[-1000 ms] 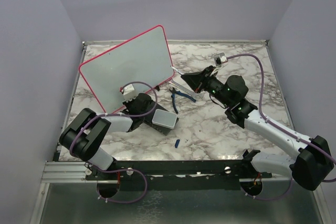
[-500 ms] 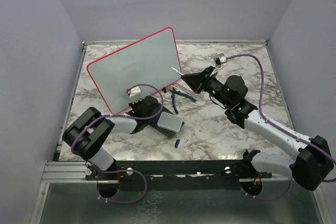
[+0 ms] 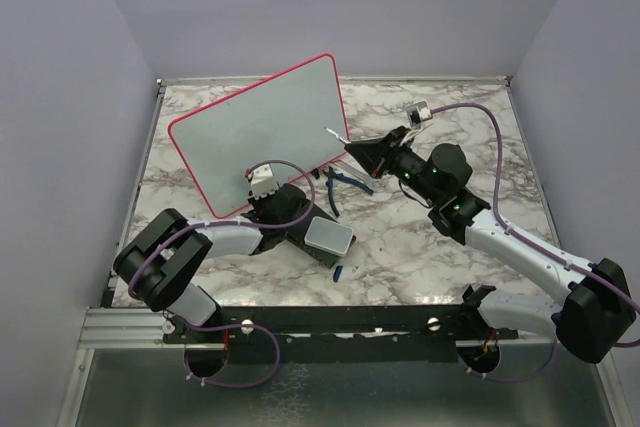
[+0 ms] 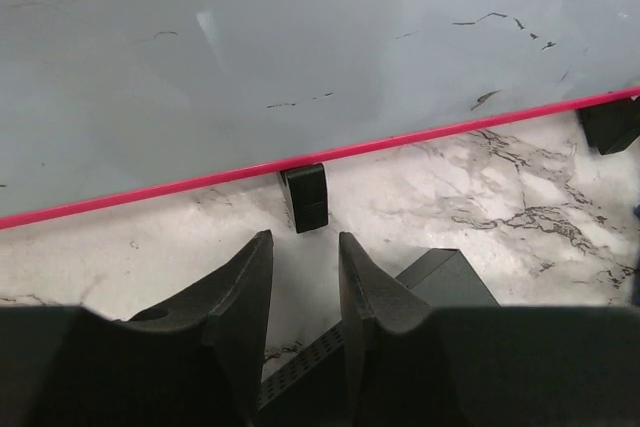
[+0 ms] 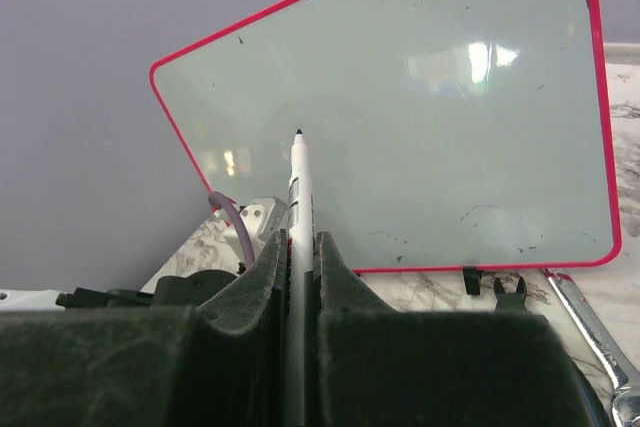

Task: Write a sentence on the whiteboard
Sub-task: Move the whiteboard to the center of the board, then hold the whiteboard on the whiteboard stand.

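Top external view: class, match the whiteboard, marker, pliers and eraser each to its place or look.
Things:
1 whiteboard
2 marker
3 pliers
4 eraser

Descriptions:
A blue handles, lying on the marble table
B clamped in the right gripper
C grey-white pad, beside the left gripper
D pink-red frame, standing on black feet

Pairs: 1-D; 2-B; 3-A; 4-C

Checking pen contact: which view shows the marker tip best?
Right wrist: the marker, held in the right claw, fills centre frame, dark tip visible before the whiteboard. Top external gives a thin sliver; left wrist none.
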Robot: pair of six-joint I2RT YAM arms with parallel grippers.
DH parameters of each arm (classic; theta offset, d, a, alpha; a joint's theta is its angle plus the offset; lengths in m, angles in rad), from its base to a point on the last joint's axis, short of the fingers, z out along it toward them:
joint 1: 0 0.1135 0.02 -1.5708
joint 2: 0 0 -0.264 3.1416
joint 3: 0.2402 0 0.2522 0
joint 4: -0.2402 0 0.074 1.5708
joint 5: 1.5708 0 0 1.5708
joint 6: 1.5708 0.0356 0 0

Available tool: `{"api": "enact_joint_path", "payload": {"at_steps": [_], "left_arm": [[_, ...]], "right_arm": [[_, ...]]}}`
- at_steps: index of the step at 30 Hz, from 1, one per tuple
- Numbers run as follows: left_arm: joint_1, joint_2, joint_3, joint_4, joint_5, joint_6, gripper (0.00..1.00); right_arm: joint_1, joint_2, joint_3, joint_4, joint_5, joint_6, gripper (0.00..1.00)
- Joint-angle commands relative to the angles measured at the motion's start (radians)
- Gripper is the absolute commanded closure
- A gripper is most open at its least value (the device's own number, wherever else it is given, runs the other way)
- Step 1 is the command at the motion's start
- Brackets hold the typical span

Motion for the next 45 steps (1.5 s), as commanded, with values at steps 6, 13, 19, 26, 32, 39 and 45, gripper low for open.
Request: {"api": "enact_joint_path", "payload": {"at_steps": [6,13,19,26,32,39,45], "left_arm": [[-0.007,-0.086,0.017,-0.158,0.025,-0.002,0.59],[-0.004,-0.246,0.03,-0.236,0.101,0.059,0.42],[0.032,-0.38,0.115,-0.473,0.28,0.149,0.34],[0.079,-0.415,0.373,-0.72,0.46,0.328,0.34],[0.263,-0.291,0.788,-0.85,0.654,0.508,0.26],[0.54,-0.126,1.108,-0.867,0.77,0.616,0.18],[0.833,-0.157,1.083,-0.744,0.892,0.531,0.18]], "right_arm": [[-0.004,-0.029,-0.012,-0.016,0.009,0.002,0.99],[-0.004,-0.033,-0.011,-0.028,0.019,-0.015,0.99],[-0.004,-0.037,-0.005,-0.041,0.022,-0.054,0.99],[-0.004,-0.011,0.022,-0.067,0.017,-0.093,0.99],[-0.002,-0.003,0.023,-0.081,0.026,-0.099,0.99],[0.015,0.02,0.034,-0.088,0.02,-0.088,0.99],[0.041,0.045,0.06,-0.09,0.018,-0.097,0.99]]}}
